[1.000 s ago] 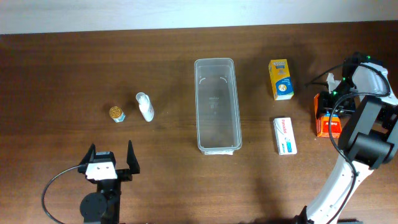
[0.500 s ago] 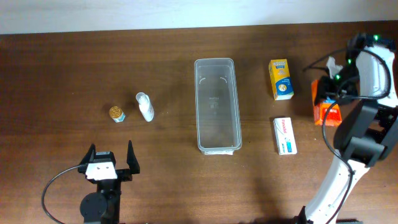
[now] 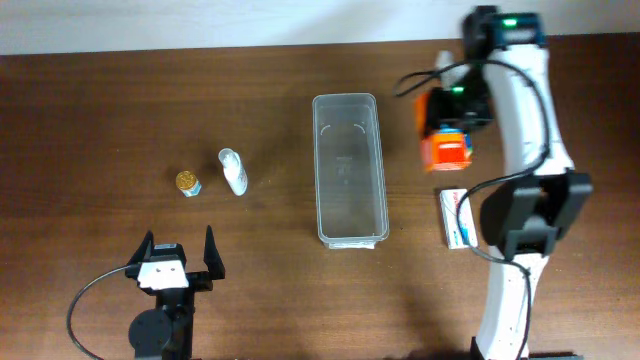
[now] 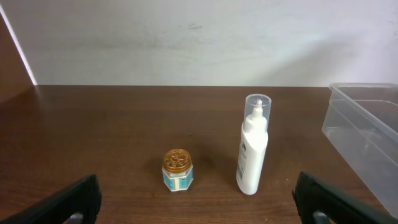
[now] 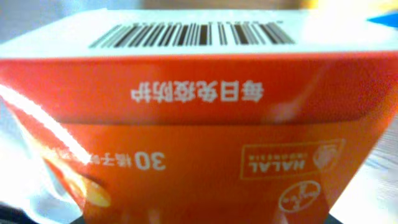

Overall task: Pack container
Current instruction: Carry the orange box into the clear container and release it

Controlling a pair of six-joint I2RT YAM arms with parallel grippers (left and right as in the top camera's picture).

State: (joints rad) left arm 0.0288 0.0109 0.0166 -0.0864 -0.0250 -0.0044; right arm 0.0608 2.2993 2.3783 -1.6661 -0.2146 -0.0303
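orange box (image 3: 445, 140), clamped in right fingers (image 3: 460, 112), hangs beside the clear container (image 3: 317, 170); left fingers (image 4: 78, 199) gape wide.

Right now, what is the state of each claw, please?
Left claw: open, holding nothing.
Right claw: closed on the orange box.

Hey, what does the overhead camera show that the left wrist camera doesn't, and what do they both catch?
Only overhead: the right end effector shut on an orange box to the right of the container, and a white box flat on the table nearer the robot. Only left wrist: a close, side-on view of the white bottle standing upright with its clear cap and the small jar with its blue-and-white label. Both: the bottle, the jar, the container, and the open left end effector.
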